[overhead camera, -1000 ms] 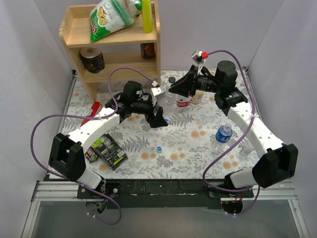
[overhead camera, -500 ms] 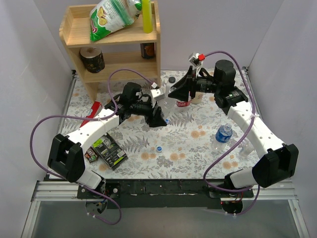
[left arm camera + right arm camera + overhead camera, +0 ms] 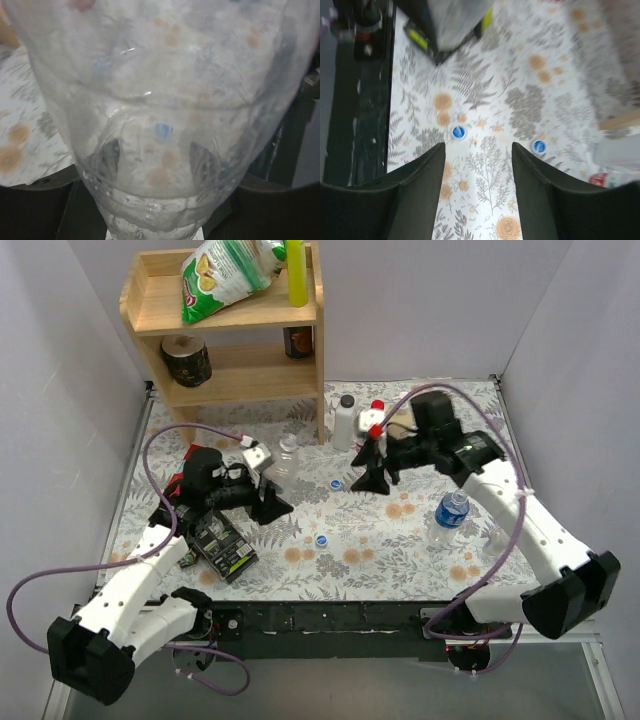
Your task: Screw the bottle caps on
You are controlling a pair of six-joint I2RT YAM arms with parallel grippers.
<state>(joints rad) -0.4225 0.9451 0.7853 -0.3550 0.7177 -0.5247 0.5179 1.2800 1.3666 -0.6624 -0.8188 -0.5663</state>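
Only the left arm has left the bottles at the back of the table (image 3: 400,540). The left gripper (image 3: 270,505) has drawn toward the left edge and looks clamped round a clear bottle (image 3: 160,125). The right gripper (image 3: 478,150), fingers spread and empty, hangs over a blue cap (image 3: 459,131) and a second blue cap (image 3: 538,146), both loose mid-table. The likely next move is to pinch one cap and carry it to the bottle's neck.

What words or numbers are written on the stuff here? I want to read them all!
Nothing can be read.
Green snack bag: print too small.
Black packets: labels too small.
Water bottle: blue label too small.
Blue bottle caps: white marks blurred.
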